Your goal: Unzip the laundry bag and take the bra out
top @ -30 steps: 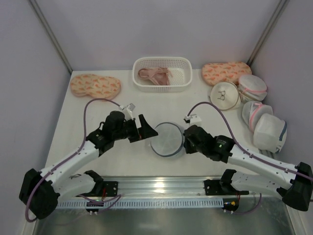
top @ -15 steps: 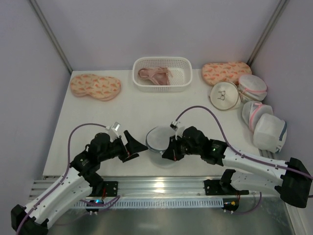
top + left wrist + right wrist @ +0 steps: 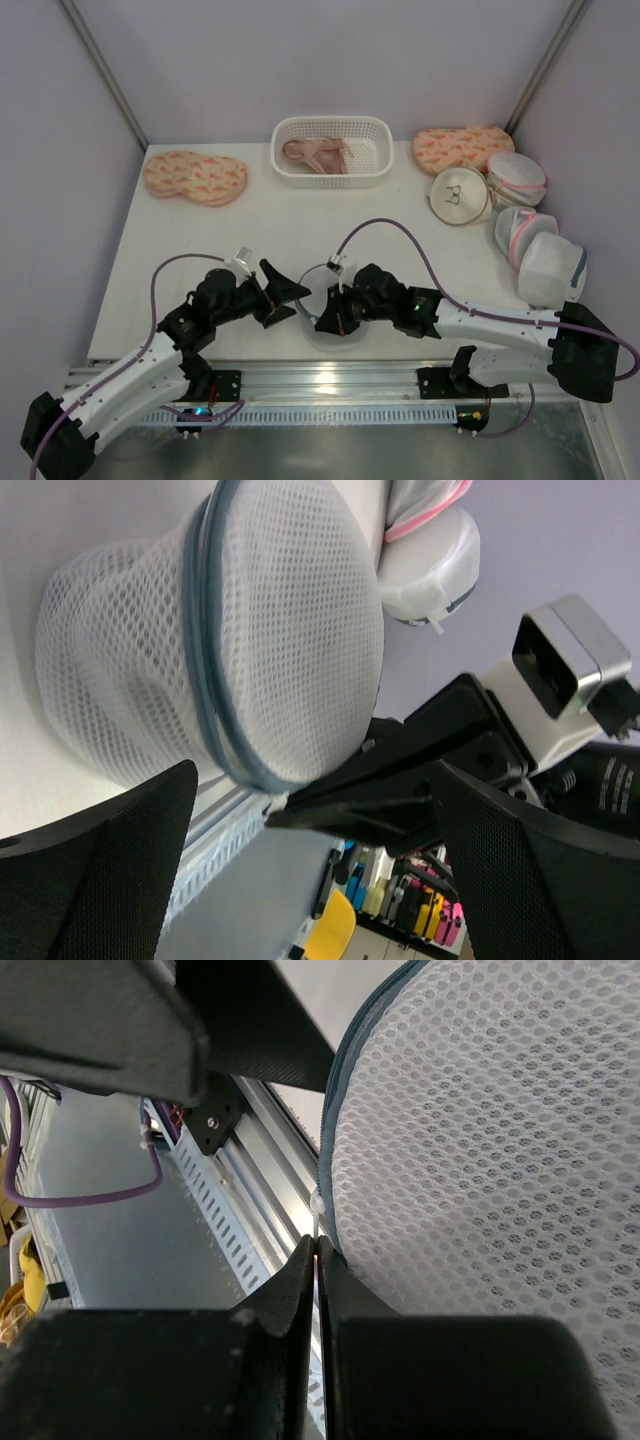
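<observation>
The laundry bag, a white-grey mesh dome with a blue-grey zip around its rim, sits tilted near the table's front edge. In the top view the laundry bag is partly covered by the right arm. My right gripper is shut on the small white zip pull at the bag's rim; it also shows in the top view. My left gripper is open, its fingers spread wide just left of the bag, not touching it. No bra can be seen in the bag.
A white basket with a pale pink bra stands at the back. Orange patterned pads lie back left and back right. A flat round bag and trimmed mesh bags crowd the right edge. A metal rail runs along the front.
Both arms have drawn back toward the near edge. The bag went from lying flat mid-table to tilted and closer to the front, with the right gripper now at its rim.
</observation>
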Motion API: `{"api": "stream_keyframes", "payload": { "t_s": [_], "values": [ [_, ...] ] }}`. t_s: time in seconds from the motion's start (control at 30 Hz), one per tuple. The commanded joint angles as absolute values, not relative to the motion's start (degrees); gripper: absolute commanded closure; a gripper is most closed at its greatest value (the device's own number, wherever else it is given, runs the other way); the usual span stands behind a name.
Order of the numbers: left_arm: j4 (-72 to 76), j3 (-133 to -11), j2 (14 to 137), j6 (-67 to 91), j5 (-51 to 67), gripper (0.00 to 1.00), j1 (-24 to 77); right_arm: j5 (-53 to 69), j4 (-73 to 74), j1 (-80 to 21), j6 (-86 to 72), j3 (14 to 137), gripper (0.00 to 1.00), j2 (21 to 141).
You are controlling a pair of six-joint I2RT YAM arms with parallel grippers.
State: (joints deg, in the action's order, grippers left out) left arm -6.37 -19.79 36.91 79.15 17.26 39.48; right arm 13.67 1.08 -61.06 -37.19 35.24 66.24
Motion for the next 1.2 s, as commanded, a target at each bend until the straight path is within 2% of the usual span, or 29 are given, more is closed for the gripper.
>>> {"api": "stream_keyframes", "payload": {
  "t_s": [0.0, 0.2, 0.27, 0.37, 0.4, 0.47, 0.5, 0.57, 0.97, 1.17],
  "values": [
    [3.4, -20.5, 41.4, 80.2, 15.9, 0.01, 39.8, 13.4, -2.1, -62.3, -35.6, 38.0, 0.96, 66.1],
    [7.8, -21.0, 50.5, 78.9, 15.9, 0.0, 41.6, 12.0, -2.2, -62.4, -35.1, 37.4, 0.96, 64.1],
    [10.0, -20.2, 52.1, 79.1, 16.1, 0.04, 41.7, 12.0, -2.2, -62.4, -34.9, 37.4, 0.96, 63.5],
    [12.6, -20.0, 53.7, 78.8, 16.0, 0.26, 41.7, 11.9, -1.1, -62.4, -34.4, 37.5, 0.96, 62.9],
    [13.0, -20.2, 53.6, 78.4, 15.4, 0.45, 41.7, 11.7, -0.4, -62.4, -34.2, 37.8, 0.96, 62.8],
    [10.7, -21.0, 52.9, 77.5, 14.1, 0.69, 41.7, 11.1, 1.7, -62.4, -33.6, 37.9, 0.96, 62.4],
    [9.1, -22.6, 52.6, 76.6, 12.8, 0.85, 41.7, 10.6, 3.0, -62.4, -33.5, 38.1, 0.96, 61.9],
    [4.9, -24.0, 51.9, 74.4, 11.5, 1.0, 41.7, 8.7, 4.8, -62.3, -33.2, 38.2, 0.96, 61.6],
    [-4.5, -27.9, 51.2, 67.2, 8.6, 1.0, 39.4, -8.4, 36.6, -62.5, -33.4, 45.6, 0.96, 60.0],
    [-5.4, -28.1, 51.5, 66.2, 10.1, 1.0, 38.2, -16.0, 41.3, -62.4, -36.3, 44.3, 0.96, 61.7]
  ]
}}
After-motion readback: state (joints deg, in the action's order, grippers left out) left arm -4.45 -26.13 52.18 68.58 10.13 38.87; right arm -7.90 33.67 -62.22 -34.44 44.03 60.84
